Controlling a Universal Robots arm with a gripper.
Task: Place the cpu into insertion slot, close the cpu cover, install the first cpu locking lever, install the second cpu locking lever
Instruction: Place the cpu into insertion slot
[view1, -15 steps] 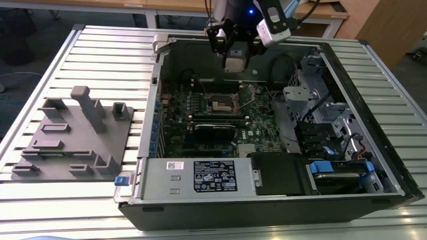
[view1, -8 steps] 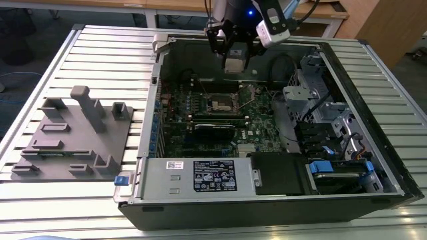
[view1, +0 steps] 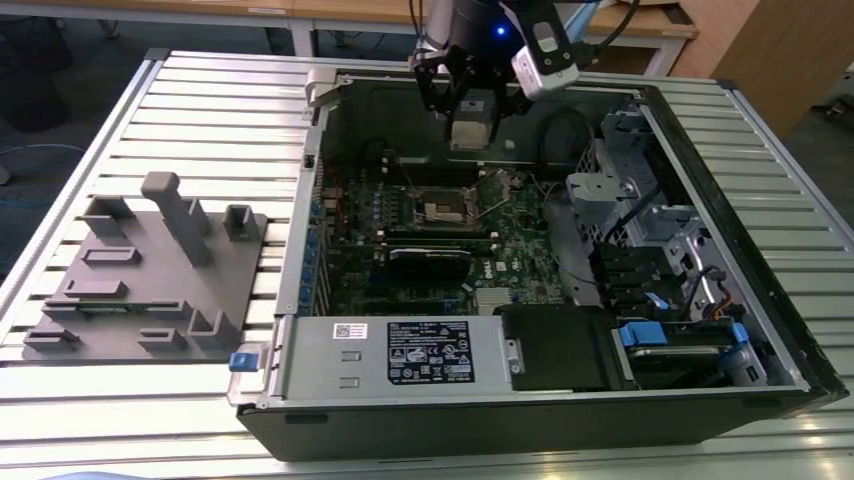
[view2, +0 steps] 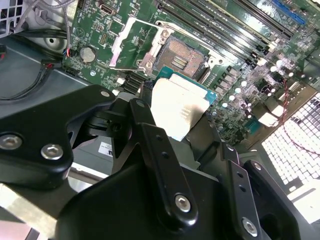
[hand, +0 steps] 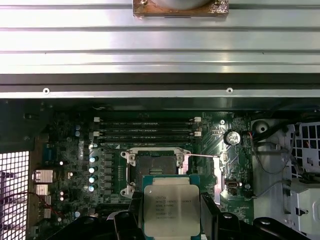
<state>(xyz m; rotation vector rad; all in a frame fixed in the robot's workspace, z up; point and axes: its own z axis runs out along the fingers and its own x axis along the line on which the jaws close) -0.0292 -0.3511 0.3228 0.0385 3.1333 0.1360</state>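
Black gripper clamped on the small flat square cpu with a dull silver-grey top, fingers pressing two opposite edges (a green rim shows in the second wrist view). Chip hangs above the board, near the square dark-centred insertion slot with a silvery rim, not touching it. Slot's dark centre lies exposed. Thin silvery cpu cover stands swung open beside it. Green motherboard sits inside an open black computer case on a slatted metal table.

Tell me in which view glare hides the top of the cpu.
In the second wrist view, glare washes the cpu top almost white; in the first wrist view it is evenly lit and its markings show; in the exterior view it looks pale.
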